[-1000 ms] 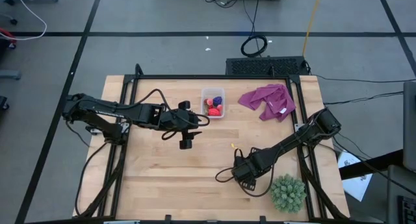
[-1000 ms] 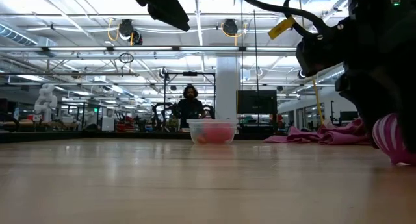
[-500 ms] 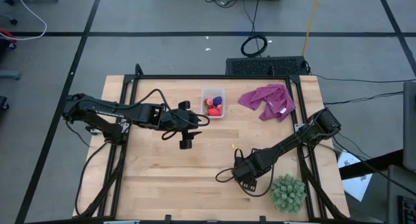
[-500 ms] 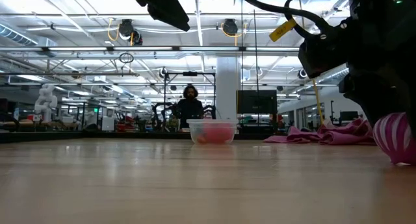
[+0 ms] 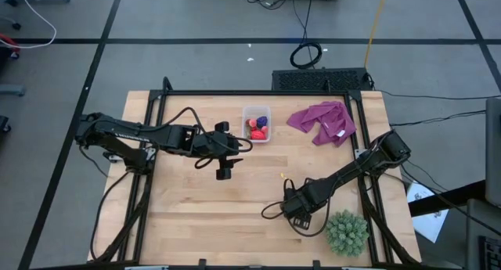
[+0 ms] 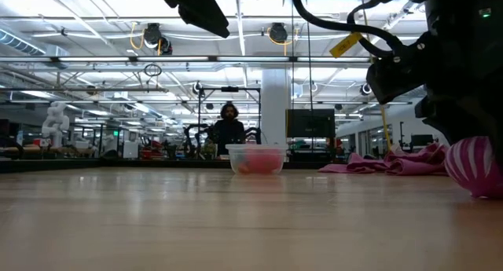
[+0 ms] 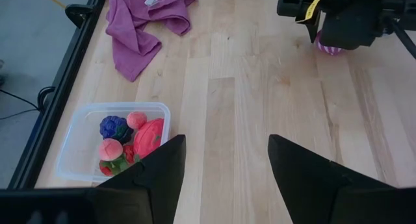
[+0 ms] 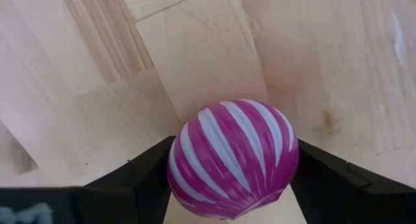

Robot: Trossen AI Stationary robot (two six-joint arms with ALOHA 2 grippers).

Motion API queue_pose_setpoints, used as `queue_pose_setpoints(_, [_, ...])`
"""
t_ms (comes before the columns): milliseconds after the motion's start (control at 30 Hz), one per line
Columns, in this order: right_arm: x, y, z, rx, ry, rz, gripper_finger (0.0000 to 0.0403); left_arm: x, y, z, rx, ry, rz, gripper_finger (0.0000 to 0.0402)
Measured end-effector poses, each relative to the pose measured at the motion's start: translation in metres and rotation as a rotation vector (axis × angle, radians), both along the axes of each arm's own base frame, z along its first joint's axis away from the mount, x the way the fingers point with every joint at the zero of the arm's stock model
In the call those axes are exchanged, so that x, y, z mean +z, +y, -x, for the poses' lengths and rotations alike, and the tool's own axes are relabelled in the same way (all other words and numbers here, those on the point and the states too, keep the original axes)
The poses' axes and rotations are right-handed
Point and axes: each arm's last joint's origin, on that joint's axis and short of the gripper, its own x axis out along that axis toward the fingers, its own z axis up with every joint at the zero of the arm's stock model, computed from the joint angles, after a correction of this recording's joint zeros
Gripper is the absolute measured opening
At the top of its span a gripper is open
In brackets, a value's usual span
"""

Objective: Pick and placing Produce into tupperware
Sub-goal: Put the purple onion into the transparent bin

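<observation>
The striped magenta ball (image 8: 233,160) sits between the fingers of my right gripper (image 8: 231,178), near the table's near right part (image 5: 297,210); in the low view the ball (image 6: 474,166) shows under the dark gripper. The clear tupperware (image 5: 256,124) stands on its base at the table's far middle and holds several small produce pieces, blue-purple, red and pink (image 7: 130,139). My left gripper (image 5: 224,172) hangs open above the table, to the near left of the tupperware, touching nothing; in its wrist view its open fingers (image 7: 227,152) frame bare wood. My right gripper pinches the striped magenta ball between its two fingers, one finger (image 8: 146,175) on each opposite side at about the ball's widest part (image 8: 185,165). The fingers come from above, pointing nearly straight down. The ball is low over the wood; whether it is lifted clear I cannot tell.
A purple cloth (image 5: 322,121) lies crumpled at the far right, beside the tupperware. A large green spiky ball (image 5: 346,232) sits at the near right corner, close to my right arm. Black frame rails run along the table's edges (image 5: 149,168). Bare wood spans the middle.
My right gripper has barely moved, and the striped ball is still between the fingers. My left arm has kept still.
</observation>
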Motion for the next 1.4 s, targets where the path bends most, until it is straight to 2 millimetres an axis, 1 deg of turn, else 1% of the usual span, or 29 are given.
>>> queue_pose_setpoints(233, [0.0, -0.004, -0.002, -0.011, -0.001, 0.0, 0.0257, 0.0, 0.0, 0.0, 0.0, 0.0, 0.0, 0.0225])
queue_pose_setpoints(400, [0.0, -0.008, -0.006, 0.015, -0.015, -0.007, 0.0258, 0.0, 0.0, 0.0, 0.0, 0.0, 0.0, 0.0225])
queue_pose_setpoints(600, [0.0, -0.019, -0.012, 0.051, -0.03, -0.013, 0.0258, 0.0, 0.0, 0.0, -0.003, 0.001, -0.005, 0.0225])
queue_pose_setpoints(700, [0.0, -0.026, -0.015, 0.064, -0.036, -0.014, 0.0258, 0.001, 0.001, 0.001, -0.015, 0.007, -0.048, 0.0225])
queue_pose_setpoints(833, [0.0, -0.037, -0.019, 0.074, -0.041, -0.014, 0.0258, 0.008, 0.007, 0.01, 0.042, 0.014, -0.168, 0.0225])
queue_pose_setpoints(933, [0.004, -0.045, -0.022, 0.075, -0.059, -0.019, 0.0258, 0.019, 0.015, 0.024, 0.102, 0.01, -0.203, 0.0225])
queue_pose_setpoints(1033, [0.014, -0.052, -0.024, 0.073, -0.104, -0.03, 0.0258, 0.033, 0.022, 0.041, 0.138, -0.025, -0.198, 0.0225])
queue_pose_setpoints(1133, [0.029, -0.06, -0.024, 0.066, -0.17, -0.044, 0.0258, 0.05, 0.028, 0.058, 0.173, -0.097, -0.18, 0.0225])
queue_pose_setpoints(1267, [0.054, -0.07, -0.022, 0.06, -0.29, -0.066, 0.0258, 0.067, 0.032, 0.081, 0.197, -0.168, -0.169, 0.0225])
queue_pose_setpoints(1400, [0.084, -0.083, -0.023, 0.068, -0.474, -0.083, 0.0258, 0.077, 0.036, 0.099, 0.224, -0.21, -0.169, 0.0225])
